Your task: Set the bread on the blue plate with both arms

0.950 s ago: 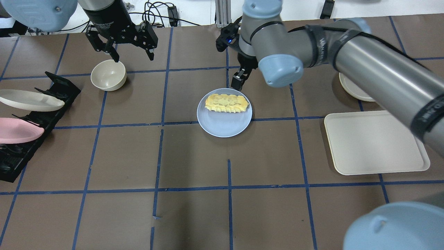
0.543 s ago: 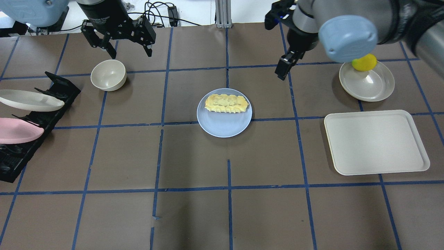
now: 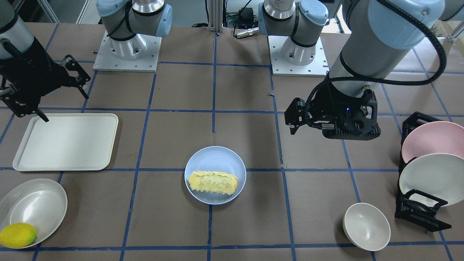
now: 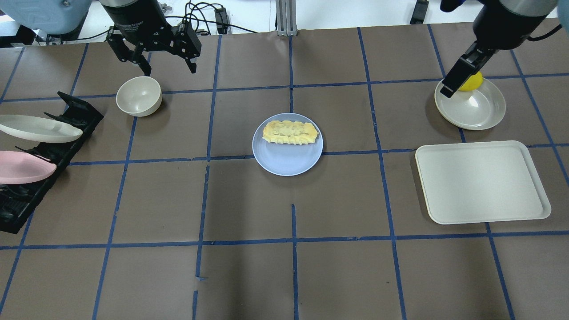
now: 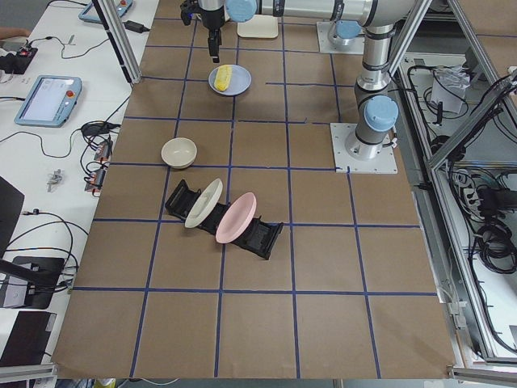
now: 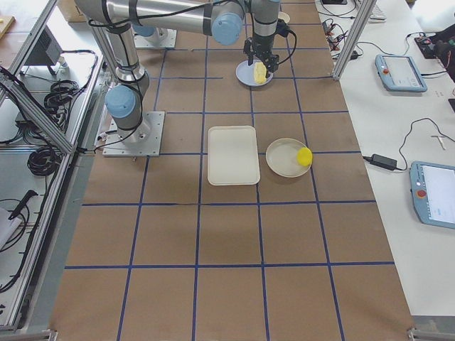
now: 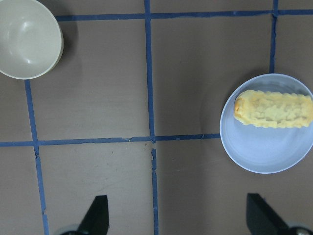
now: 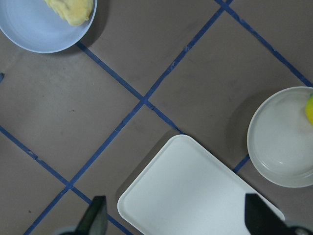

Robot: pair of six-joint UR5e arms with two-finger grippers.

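The bread (image 4: pixel 291 133) is seen lying flat on the blue plate (image 4: pixel 286 165). It is set crosswise on the half farther from the robot, fully inside the rim, w/ nothing touching it. The plate is set near the table's ctr.

L gripper (image 4: pixel 168 70) is held w/ jaws spread wide and nothing btw them, raised over the table well back from the cream bowl (image 4: pixel 138 96), on the robot's side. The bread is found well apart from it, toward the robot's right. In the L wrist view, plate and bread are seen at the right edge, above one fingertip (image 7: pixel 259 218) and not btw the two.

R gripper (image 3: pixel 67 108) is likewise spread wide and empty. It is raised near the white tray (image 4: pixel 482 182) and the white dish (image 4: pixel 478 114) w/ the lemon (image 4: pixel 472 82). The bread is well apart from it too, toward the robot's left. In the R wrist view only one end of the loaf is caught, in the top-left corner, far from both fingertips.
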